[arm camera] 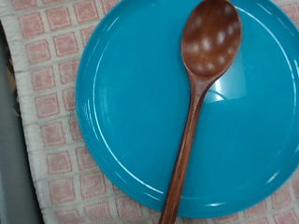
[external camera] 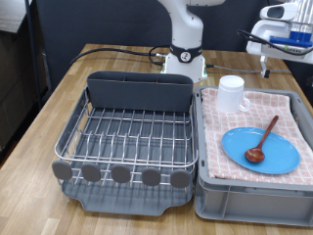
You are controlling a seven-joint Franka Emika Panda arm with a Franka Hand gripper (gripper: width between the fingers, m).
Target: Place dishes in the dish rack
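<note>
Three dishes unracked; dish rack [external camera: 127,137] bare. Mug [external camera: 231,94], plate [external camera: 260,150] on the cloth-lined bin [external camera: 210,201]. Spoon [arm camera: 199,103] lies across the plate, in front of the gripper, probably. Gripper in view; spread or pressed together, cannot tell.

No readable text, labels, brands, numbers or signs anywhere in either view, except a mark like a 2 on the arm's base ring. Nothing printed on the plate [arm camera: 140,103], wooden spoon [arm camera: 201,84], mug [external camera: 231,93], dish rack [external camera: 127,137] or pink checked cloth [arm camera: 47,112].
</note>
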